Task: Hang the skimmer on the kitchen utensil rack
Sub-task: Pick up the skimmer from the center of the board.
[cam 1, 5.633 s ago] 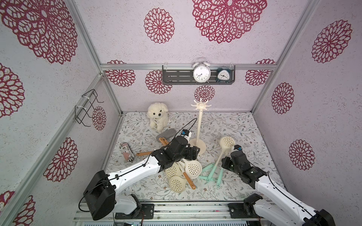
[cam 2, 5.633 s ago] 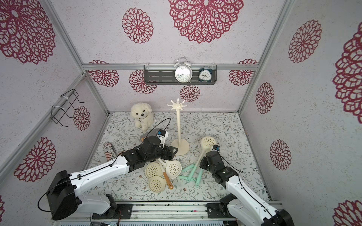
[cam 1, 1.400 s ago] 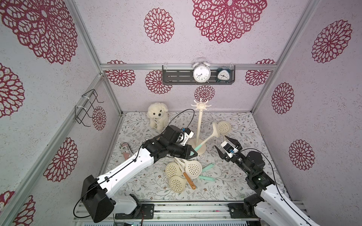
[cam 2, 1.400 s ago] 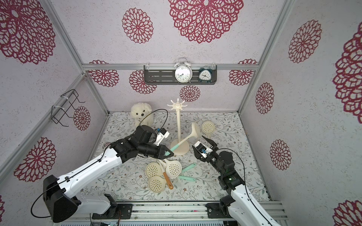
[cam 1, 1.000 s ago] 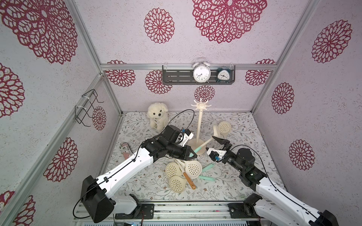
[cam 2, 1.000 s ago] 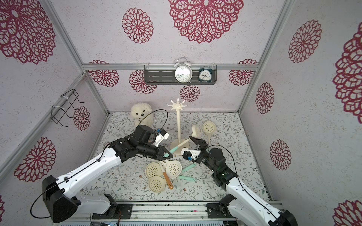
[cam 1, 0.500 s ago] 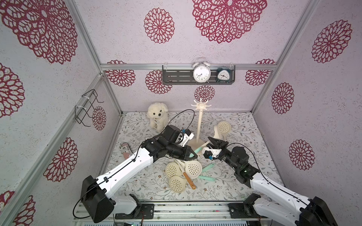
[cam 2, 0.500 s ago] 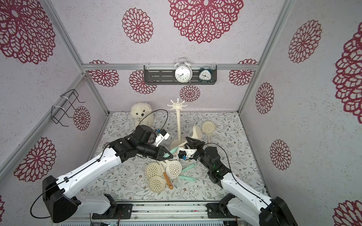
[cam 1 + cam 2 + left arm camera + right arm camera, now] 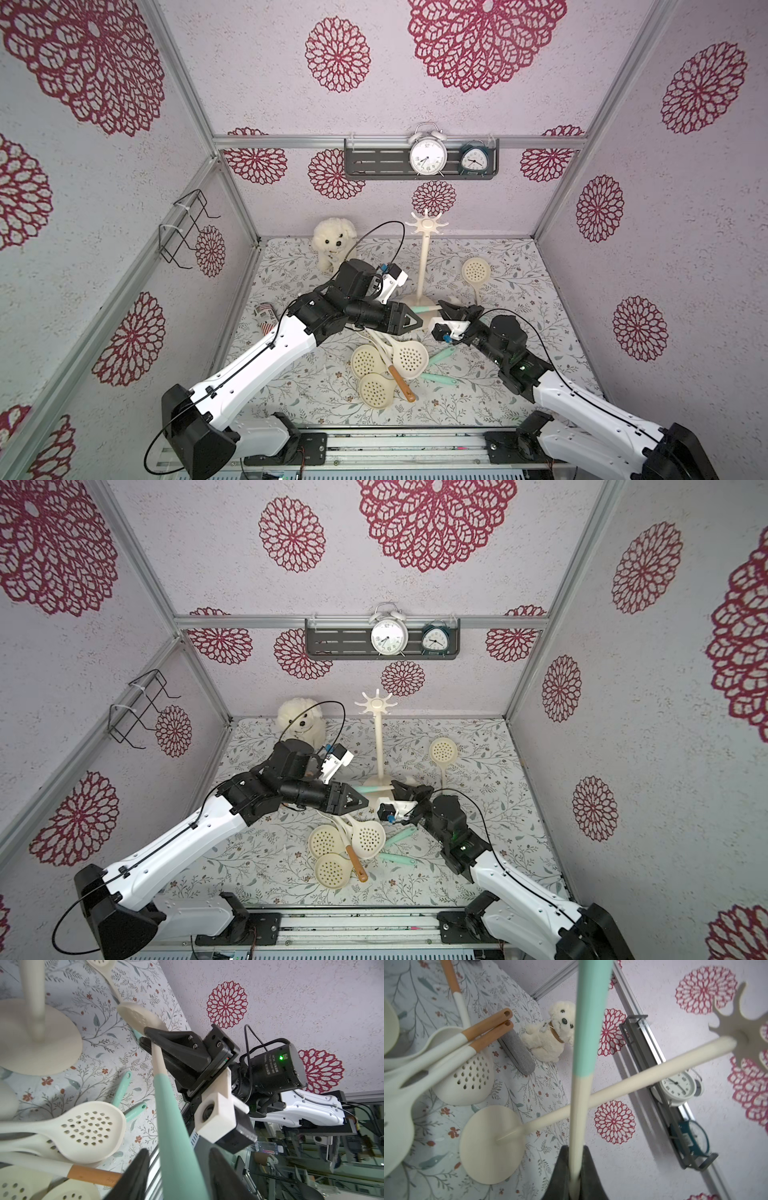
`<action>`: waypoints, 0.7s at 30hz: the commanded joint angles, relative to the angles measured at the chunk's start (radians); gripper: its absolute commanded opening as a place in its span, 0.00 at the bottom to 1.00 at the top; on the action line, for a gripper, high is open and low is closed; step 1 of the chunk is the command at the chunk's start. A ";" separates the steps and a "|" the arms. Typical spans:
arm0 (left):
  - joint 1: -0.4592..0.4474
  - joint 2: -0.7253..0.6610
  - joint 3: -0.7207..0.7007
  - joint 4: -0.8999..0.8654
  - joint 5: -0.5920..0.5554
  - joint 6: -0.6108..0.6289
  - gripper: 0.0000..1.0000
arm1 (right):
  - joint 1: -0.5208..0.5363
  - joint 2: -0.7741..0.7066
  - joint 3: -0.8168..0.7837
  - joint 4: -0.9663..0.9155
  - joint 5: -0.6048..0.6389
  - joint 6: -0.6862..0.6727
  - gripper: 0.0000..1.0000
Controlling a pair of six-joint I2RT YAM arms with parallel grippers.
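Handover stage, I'd say: left pincer [image 9: 179,1151] released, straddling the teal handle of the skimmer [image 9: 164,1093]. The right pincer [image 9: 575,1148] is clenched on its cream shaft, aloft over the counter [image 9: 519,282] beside the rack [image 9: 424,266]. Next: left backs out, right lifts handle end to a hook.

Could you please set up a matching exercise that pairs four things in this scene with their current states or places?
Things:
1. left tool
2. right tool
3. kitchen utensil rack
4. white alarm clock

States or places:
A. on the grey wall shelf
B. shut on the cream shaft of the skimmer
C. open, jaws either side of the teal handle
D. upright, hooks bare

Pairs: 1-C; 2-B; 3-D; 4-A
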 commanded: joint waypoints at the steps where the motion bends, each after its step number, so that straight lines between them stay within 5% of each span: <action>1: -0.001 -0.076 0.048 -0.001 -0.117 0.088 0.81 | 0.008 -0.048 0.058 -0.030 0.092 0.396 0.00; 6: 0.002 -0.188 0.052 -0.021 -0.315 0.151 0.90 | 0.008 -0.094 0.065 -0.214 -0.090 0.593 0.00; 11: 0.006 -0.251 0.023 0.023 -0.338 0.190 0.90 | -0.019 -0.078 0.099 -0.300 -0.216 0.774 0.00; 17: 0.029 -0.208 0.055 0.059 -0.297 0.216 0.90 | -0.236 -0.002 0.115 -0.103 -0.786 1.068 0.00; 21: 0.092 -0.191 0.045 0.165 -0.189 0.178 0.92 | -0.279 0.062 0.140 0.068 -1.013 1.240 0.00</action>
